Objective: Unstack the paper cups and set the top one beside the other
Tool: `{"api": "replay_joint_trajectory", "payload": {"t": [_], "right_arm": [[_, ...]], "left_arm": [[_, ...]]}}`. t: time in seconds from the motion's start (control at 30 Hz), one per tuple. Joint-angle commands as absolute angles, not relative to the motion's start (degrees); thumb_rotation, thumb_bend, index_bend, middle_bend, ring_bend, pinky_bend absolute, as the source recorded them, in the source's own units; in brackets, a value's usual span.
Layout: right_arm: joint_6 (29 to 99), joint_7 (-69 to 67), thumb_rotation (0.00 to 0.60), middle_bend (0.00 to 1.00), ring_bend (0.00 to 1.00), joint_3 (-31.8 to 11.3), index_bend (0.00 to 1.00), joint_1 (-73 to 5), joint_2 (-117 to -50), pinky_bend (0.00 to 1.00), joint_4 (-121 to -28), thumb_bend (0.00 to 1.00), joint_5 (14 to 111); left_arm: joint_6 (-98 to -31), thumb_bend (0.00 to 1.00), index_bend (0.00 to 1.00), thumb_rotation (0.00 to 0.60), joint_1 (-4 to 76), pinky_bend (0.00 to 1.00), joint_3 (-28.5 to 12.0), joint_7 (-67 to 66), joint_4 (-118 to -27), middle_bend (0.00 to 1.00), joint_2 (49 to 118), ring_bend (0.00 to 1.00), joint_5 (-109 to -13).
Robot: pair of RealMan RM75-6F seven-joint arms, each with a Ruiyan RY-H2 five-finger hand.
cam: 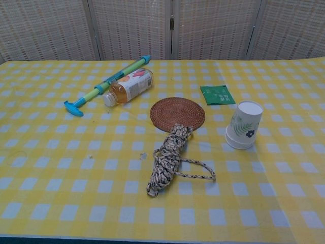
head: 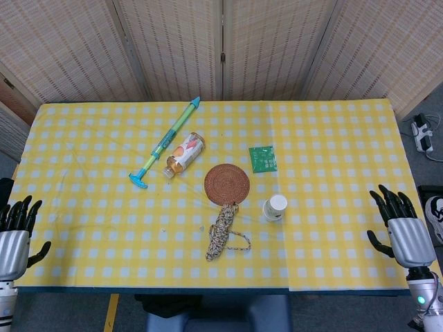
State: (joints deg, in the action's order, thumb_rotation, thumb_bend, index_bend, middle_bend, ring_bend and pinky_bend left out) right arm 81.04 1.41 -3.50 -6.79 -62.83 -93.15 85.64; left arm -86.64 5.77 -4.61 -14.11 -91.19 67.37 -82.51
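The stacked paper cups [head: 274, 207] [cam: 244, 124] stand upside down on the yellow checked table, right of centre; they are white with a leaf and flower print. My left hand [head: 15, 232] hovers at the table's left front corner with fingers spread, holding nothing. My right hand [head: 401, 225] is at the right front edge, fingers apart and empty, well to the right of the cups. Neither hand shows in the chest view.
A round woven coaster [head: 226, 183] [cam: 177, 113] lies left of the cups, with a coiled rope [head: 222, 232] [cam: 170, 160] in front of it. A green packet [head: 263, 158] [cam: 217, 94], a bottle [head: 184, 154] [cam: 128, 85] on its side and a green-blue water pump toy [head: 166, 141] [cam: 106, 84] lie further back.
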Motion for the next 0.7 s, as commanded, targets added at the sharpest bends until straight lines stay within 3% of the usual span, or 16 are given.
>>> {"api": "replay_joint_trajectory", "payload": {"t": [0.03,0.43,0.7], "right_arm": [[80.86,1.36,0.6,0.0,0.07,-3.52,0.01,-6.94,-62.88,0.0,-93.13,0.38,85.63],[80.02,0.85,0.6,0.01,0.08,-3.2,0.02,-7.66,-62.8,0.0,-93.67,0.38,86.43],[73.31,1.82,0.6,0.04,0.09,-3.13,0.05,-12.69,-62.83,0.0,-96.1,0.38,88.57]], "left_arm": [[-86.41,0.32,0.0,0.6,5.94,0.0,-4.55,-13.83,-91.12,0.0,67.55,0.0,-82.69],[-86.37,0.32,0.0,0.6,6.17,0.0,-4.22,-12.66,-90.43,0.0,67.77,0.0,-83.71],[-85.48,0.32,0.0,0.6,6.69,0.0,-3.83,-13.2,-90.5,0.0,67.82,0.0,-84.23]]}}
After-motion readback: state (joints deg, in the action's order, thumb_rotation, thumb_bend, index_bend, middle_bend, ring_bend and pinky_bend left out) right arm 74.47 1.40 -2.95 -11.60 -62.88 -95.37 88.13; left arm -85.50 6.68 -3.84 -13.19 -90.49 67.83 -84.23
